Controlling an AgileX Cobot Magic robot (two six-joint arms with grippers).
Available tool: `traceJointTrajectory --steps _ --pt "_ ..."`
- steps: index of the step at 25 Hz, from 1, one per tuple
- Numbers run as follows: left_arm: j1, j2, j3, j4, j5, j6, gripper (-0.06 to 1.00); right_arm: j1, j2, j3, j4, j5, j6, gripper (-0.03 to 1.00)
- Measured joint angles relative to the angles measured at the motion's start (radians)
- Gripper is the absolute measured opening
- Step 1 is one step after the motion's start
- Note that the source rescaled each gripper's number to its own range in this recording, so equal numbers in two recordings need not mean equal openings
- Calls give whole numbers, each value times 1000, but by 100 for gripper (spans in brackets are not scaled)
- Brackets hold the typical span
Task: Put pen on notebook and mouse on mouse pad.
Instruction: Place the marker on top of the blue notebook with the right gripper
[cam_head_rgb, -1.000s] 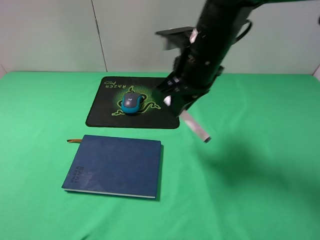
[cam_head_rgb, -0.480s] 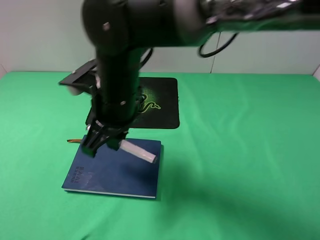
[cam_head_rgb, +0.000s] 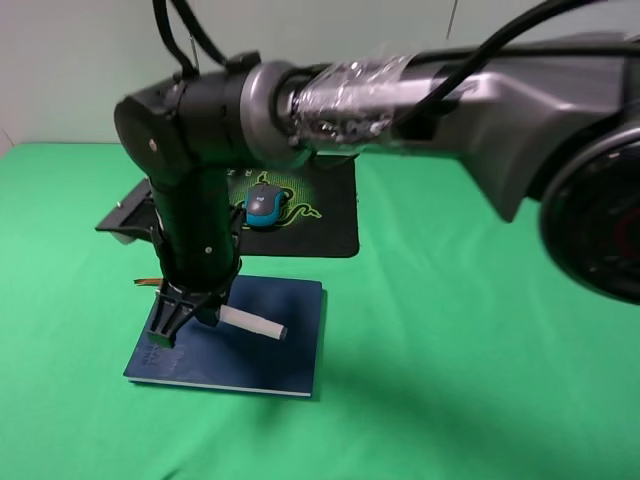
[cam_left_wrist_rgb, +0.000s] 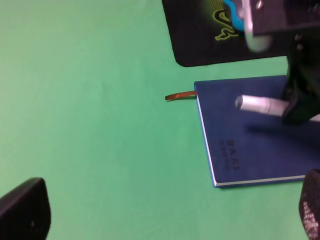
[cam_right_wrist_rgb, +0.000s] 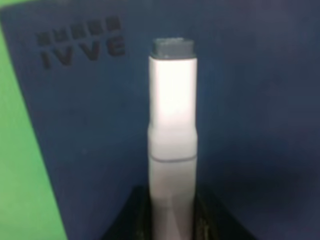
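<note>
My right gripper has reached across to the left and is shut on the white pen. The pen sticks out level, low over the navy notebook; I cannot tell whether it touches the cover. In the right wrist view the pen points its grey tip toward the embossed lettering on the notebook. The teal-sided mouse sits on the black Razer mouse pad behind. My left gripper hangs open over bare green cloth, left of the notebook, with the pen in its view.
The table is covered in green cloth. The right arm spans the scene from the upper right and hides part of the mouse pad. A brown ribbon bookmark pokes out from the notebook's far left corner.
The right arm has carried the pen from beside the mouse pad leftward over the notebook and lowered it; the mouse, hidden half a second ago, shows again.
</note>
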Motion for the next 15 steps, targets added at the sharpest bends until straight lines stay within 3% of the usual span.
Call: traceJointTrajectory --steps 15 --pt "0 0 0 0 0 0 100 0 26 0 -1 -32 -1 0"
